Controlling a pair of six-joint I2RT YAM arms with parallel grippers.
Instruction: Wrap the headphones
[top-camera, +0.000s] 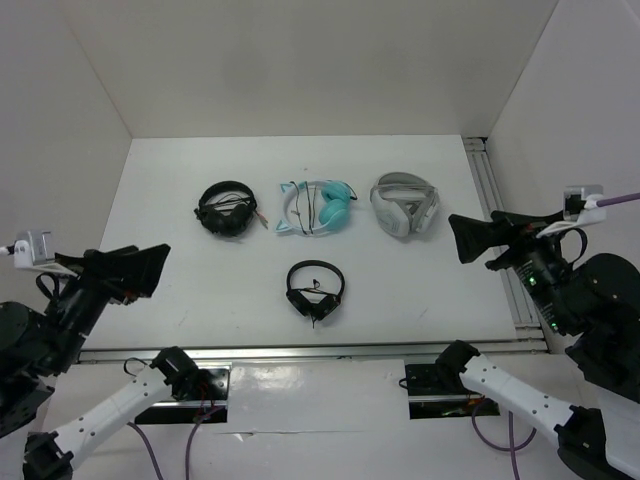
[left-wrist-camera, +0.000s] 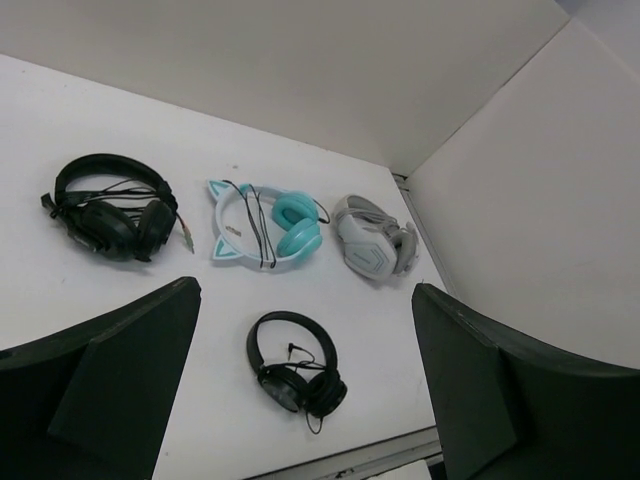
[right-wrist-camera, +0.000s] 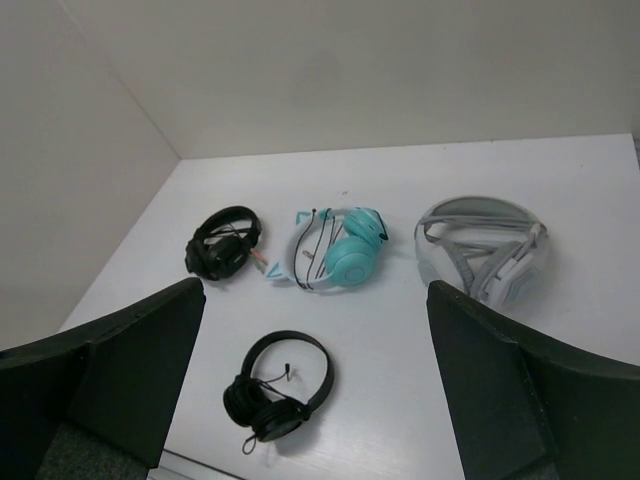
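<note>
The headphones (top-camera: 318, 208) lie flat in the middle of the back row on the white table. They have teal ear cups and a pale headband with two cat ears pointing left. A thin black cable loops across the headband. They also show in the left wrist view (left-wrist-camera: 268, 226) and the right wrist view (right-wrist-camera: 335, 250). My left gripper (top-camera: 150, 266) hovers open and empty at the near left, far from them; its own camera shows it too (left-wrist-camera: 305, 300). My right gripper (top-camera: 462, 240) hovers open and empty at the right, beside the table edge, also seen from its wrist (right-wrist-camera: 315, 295).
Small black headphones (top-camera: 316, 291) lie in front of the teal pair. A bulky black headset (top-camera: 228, 208) lies to their left and grey-white headphones (top-camera: 404, 205) to their right. A metal rail (top-camera: 500, 230) runs along the table's right edge. White walls enclose three sides.
</note>
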